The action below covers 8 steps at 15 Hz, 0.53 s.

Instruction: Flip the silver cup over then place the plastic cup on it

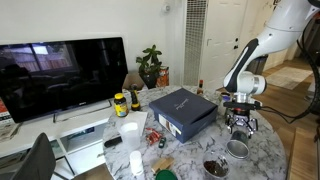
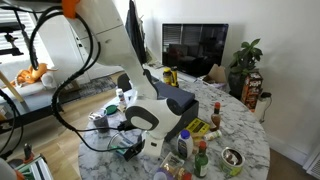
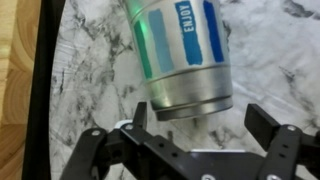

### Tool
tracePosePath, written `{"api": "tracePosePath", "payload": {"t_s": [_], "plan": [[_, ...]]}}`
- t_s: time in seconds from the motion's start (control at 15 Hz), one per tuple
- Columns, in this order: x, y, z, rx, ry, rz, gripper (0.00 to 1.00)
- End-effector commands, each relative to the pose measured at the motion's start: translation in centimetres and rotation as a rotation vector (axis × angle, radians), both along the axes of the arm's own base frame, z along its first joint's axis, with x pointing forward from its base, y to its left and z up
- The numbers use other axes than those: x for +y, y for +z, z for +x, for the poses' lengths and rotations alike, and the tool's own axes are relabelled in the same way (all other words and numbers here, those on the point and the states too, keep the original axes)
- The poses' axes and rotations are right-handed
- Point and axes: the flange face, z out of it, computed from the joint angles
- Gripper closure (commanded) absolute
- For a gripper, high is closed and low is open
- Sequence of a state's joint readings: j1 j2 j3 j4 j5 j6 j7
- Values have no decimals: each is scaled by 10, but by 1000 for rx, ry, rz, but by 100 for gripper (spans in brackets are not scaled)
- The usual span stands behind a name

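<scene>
The silver cup lies on its side near the front edge of the round marble table. In the wrist view the silver cup shows its shiny side with green and blue stripes and the word ENJOY. Its narrower base end is nearest the fingers and its mouth is out of frame. My gripper hangs just above it. In the wrist view the gripper is open, with one finger on each side of the cup's base and nothing held. The plastic cup is clear, with dark bits inside, and stands beside the silver cup.
A dark blue box lies mid-table, and a tall white cup stands beside it. Bottles and a small tin crowd one table edge. My arm blocks much of the table in an exterior view. A TV stands behind.
</scene>
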State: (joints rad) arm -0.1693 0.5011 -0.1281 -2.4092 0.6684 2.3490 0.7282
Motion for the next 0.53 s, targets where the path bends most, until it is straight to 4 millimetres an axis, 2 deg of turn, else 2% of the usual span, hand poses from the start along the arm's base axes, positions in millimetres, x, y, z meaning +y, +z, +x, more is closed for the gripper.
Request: {"api": "tracePosePath", "payload": {"t_s": [0.0, 0.47], "plan": [[1, -5, 2, -26, 22, 50, 0], [9, -13, 2, -30, 65, 90, 0]]}}
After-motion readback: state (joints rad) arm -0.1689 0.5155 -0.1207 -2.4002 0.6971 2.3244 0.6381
